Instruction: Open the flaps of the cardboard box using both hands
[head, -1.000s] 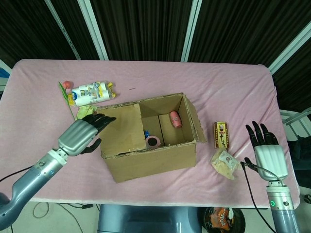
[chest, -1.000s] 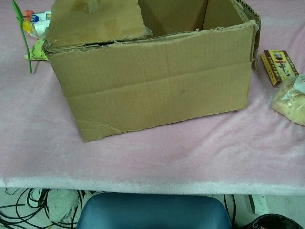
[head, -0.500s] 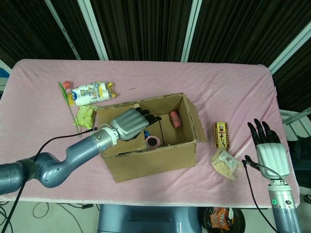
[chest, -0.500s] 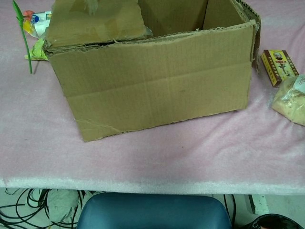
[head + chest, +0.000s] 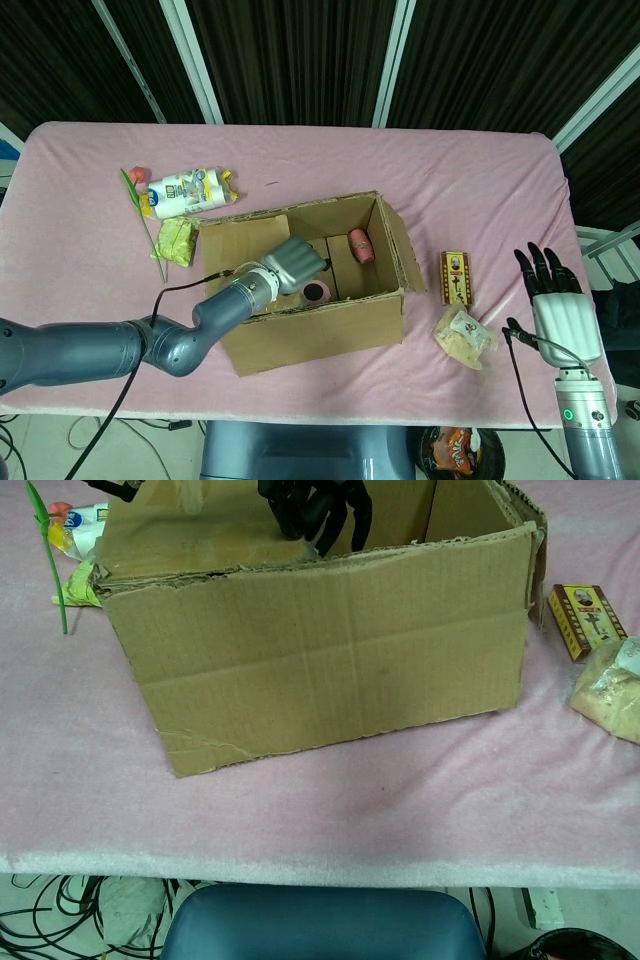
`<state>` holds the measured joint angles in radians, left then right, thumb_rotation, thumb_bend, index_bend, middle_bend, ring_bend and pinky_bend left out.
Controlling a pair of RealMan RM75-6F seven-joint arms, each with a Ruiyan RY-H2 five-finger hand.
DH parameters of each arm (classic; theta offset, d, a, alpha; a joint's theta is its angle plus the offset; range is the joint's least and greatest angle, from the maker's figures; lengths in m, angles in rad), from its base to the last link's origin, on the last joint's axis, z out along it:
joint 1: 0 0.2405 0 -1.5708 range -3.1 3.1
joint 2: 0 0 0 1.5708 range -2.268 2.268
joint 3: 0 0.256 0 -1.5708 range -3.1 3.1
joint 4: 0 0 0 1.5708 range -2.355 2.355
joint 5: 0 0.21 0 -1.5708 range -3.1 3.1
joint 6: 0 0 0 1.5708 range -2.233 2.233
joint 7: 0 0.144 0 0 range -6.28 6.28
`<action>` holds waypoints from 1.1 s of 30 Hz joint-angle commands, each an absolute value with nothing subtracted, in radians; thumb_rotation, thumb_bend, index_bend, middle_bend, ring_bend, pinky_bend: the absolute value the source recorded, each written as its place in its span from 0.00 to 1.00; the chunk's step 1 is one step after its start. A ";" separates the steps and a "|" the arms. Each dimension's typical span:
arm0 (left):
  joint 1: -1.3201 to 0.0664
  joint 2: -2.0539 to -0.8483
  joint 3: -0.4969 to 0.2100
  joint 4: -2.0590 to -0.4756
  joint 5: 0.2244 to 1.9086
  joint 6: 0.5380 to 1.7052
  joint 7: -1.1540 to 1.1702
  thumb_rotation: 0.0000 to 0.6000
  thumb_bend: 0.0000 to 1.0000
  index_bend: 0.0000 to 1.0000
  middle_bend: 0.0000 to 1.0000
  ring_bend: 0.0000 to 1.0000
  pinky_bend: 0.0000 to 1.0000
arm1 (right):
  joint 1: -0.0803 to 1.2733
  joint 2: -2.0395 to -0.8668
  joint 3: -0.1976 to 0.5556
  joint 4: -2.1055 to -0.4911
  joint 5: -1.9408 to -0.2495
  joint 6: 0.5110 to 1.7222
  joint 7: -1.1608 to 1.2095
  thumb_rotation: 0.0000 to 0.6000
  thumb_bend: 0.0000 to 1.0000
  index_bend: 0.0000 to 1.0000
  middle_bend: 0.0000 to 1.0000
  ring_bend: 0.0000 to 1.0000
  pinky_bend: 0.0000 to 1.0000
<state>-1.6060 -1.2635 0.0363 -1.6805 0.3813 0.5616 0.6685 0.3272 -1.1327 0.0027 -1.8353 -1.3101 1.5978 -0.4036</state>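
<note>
Left hand (image 5: 296,262) has swung in from the box's left side and now sits over the inner edge of the left flap (image 5: 245,255), fingers curled down past it into the box (image 5: 310,330) at frame centre; whether they actually grip the flap, I cannot tell. That flap still lies folded inward, so it looks ready to be hooked and lifted. The right flap (image 5: 400,245) already stands open. Lower right, the right hand (image 5: 560,310) stays raised off the desk (image 5: 480,180), fingers spread, holding nothing.
</note>
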 commanded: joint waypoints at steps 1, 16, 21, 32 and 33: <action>-1.625 -1.259 0.052 -1.690 0.363 0.598 0.673 1.00 1.00 0.36 0.55 0.44 0.44 | 0.323 -1.131 0.011 -1.835 -1.313 1.593 -0.401 1.00 0.24 0.00 0.00 0.00 0.21; -1.686 -1.075 0.047 -1.843 0.329 0.623 0.649 1.00 1.00 0.42 0.62 0.49 0.47 | 0.299 -1.137 0.041 -1.826 -1.363 1.590 -0.398 1.00 0.25 0.00 0.00 0.00 0.21; -1.713 -0.974 0.053 -1.915 0.330 0.623 0.655 1.00 1.00 0.42 0.62 0.49 0.47 | 0.292 -1.137 0.052 -1.828 -1.372 1.588 -0.397 1.00 0.25 0.00 0.00 0.00 0.21; -1.721 -0.743 0.074 -2.065 0.342 0.579 0.636 1.00 1.00 0.42 0.62 0.49 0.47 | 0.279 -1.134 0.065 -1.841 -1.394 1.582 -0.409 1.00 0.25 0.00 0.00 0.00 0.21; -1.717 -0.713 0.080 -2.082 0.347 0.564 0.631 1.00 1.00 0.42 0.62 0.49 0.47 | 0.277 -1.134 0.067 -1.844 -1.396 1.582 -0.409 1.00 0.25 0.00 0.00 0.00 0.21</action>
<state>-1.7211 -0.7583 0.0690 -2.0473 0.3385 0.5901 0.6421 0.2777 -1.1341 0.0666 -1.8432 -1.3950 1.5824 -0.4086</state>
